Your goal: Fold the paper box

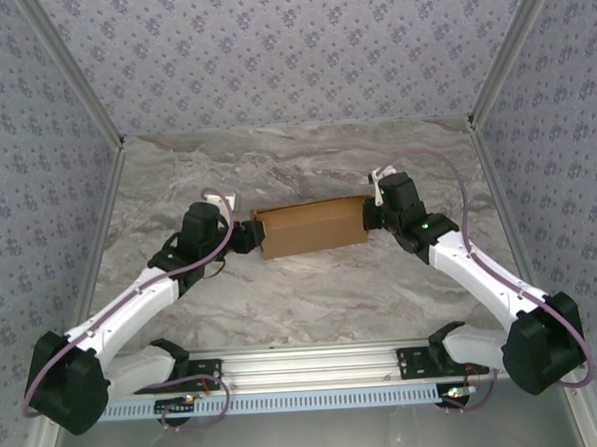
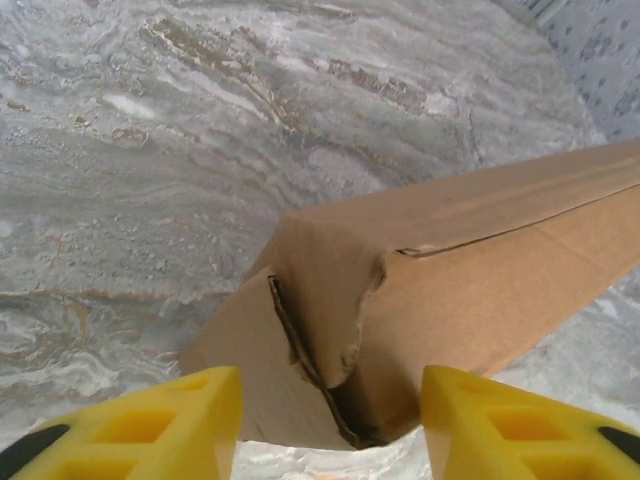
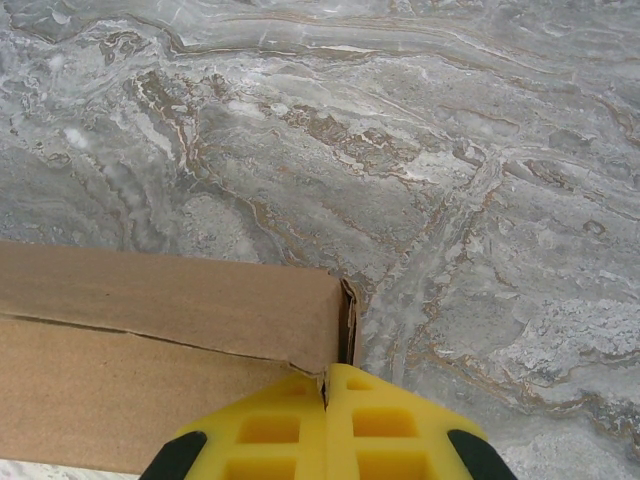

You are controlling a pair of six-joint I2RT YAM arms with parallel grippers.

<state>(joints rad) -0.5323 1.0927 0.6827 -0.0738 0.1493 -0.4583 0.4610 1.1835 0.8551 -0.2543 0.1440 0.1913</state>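
Left pincer [image 2: 330,405] stood open, yellow fingers [image 2: 180,425] spread either side of crumpled left end of paper box [image 2: 470,270], not clamping it. Right pincer [image 3: 325,390] was closed, fingers pressed together, tips at box's right end corner; whether any flap was pinched between them, impossible to tell. Both arms stretched forward from near-edge bases, angled inward, wrists turned toward each other across box. Box lay folded up, long and shallow, flat on marbled worktop [image 1: 313,303], mid-surface, between two pincers.
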